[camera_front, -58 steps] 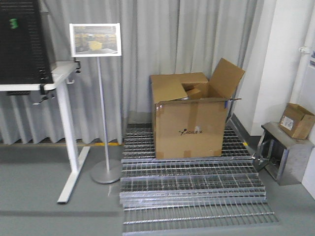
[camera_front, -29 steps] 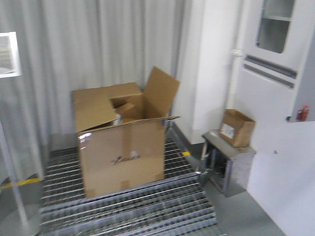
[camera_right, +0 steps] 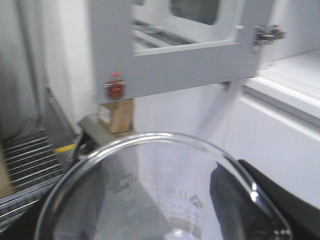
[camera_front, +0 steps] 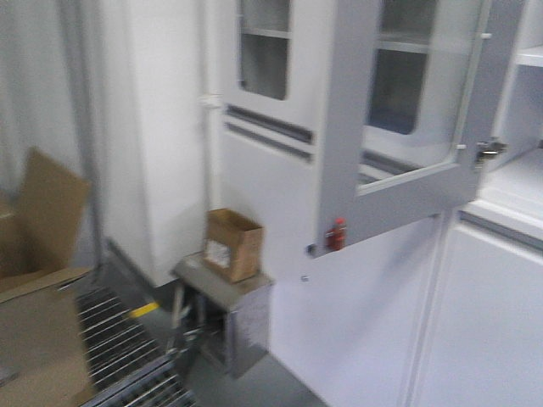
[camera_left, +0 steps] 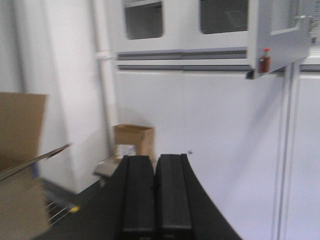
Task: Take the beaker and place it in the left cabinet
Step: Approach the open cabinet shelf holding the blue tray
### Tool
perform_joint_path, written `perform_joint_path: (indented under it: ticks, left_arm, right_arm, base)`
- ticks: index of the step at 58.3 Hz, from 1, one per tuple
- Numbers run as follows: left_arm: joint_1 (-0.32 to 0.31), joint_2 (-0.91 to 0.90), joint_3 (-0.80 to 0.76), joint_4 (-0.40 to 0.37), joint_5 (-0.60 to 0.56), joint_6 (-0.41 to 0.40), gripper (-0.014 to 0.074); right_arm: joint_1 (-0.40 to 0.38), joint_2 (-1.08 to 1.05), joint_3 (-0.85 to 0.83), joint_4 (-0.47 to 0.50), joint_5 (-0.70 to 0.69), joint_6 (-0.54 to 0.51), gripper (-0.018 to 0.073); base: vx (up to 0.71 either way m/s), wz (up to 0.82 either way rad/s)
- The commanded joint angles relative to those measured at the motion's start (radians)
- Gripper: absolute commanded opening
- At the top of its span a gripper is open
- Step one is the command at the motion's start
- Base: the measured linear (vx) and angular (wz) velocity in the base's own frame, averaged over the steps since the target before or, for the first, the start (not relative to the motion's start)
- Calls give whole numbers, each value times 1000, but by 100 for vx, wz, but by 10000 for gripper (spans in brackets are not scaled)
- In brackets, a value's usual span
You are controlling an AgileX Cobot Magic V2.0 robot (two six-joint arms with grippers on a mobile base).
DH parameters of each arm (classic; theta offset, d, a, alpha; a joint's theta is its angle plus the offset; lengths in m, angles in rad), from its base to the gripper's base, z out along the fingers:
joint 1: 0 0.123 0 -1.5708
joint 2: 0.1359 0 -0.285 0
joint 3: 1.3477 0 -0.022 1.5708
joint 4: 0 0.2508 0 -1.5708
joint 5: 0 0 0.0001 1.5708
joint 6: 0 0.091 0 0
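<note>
My right gripper [camera_right: 157,200] is shut on a clear glass beaker [camera_right: 165,195]; its round rim fills the bottom of the right wrist view, with black fingers [camera_right: 235,195] on both sides. My left gripper [camera_left: 155,195] is shut and empty, its two black fingers pressed together. A white wall cabinet with glass windows [camera_front: 263,51] stands ahead. One grey-framed glass door [camera_front: 399,127] hangs open with a small red catch [camera_front: 337,234] at its lower corner. The open door also shows in the right wrist view [camera_right: 180,55] and the left wrist view [camera_left: 280,35].
White lower cabinet doors [camera_front: 484,322] stand at the right. A small cardboard box [camera_front: 231,244] sits on a low metal stand [camera_front: 225,318]. A large open cardboard box [camera_front: 38,280] rests on metal floor grating [camera_front: 119,339] at the left.
The whole front view has swung right: the table and sign stand left the frame, the big box slid to the left edge, and the white cabinets with the open door came into view.
</note>
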Motion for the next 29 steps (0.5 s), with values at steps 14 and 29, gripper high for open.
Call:
perform_joint_path:
  ticks: [14, 29]
  left_arm:
    - [-4, -19, 16, -8, -84, -3, 1]
    - [-4, -19, 16, -8, -84, -3, 1]
  right_arm:
    - [0, 4, -30, -24, -67, -8, -6]
    - [0, 4, -30, -24, -67, -8, -6]
  base:
    - [41, -81]
    - [33, -85]
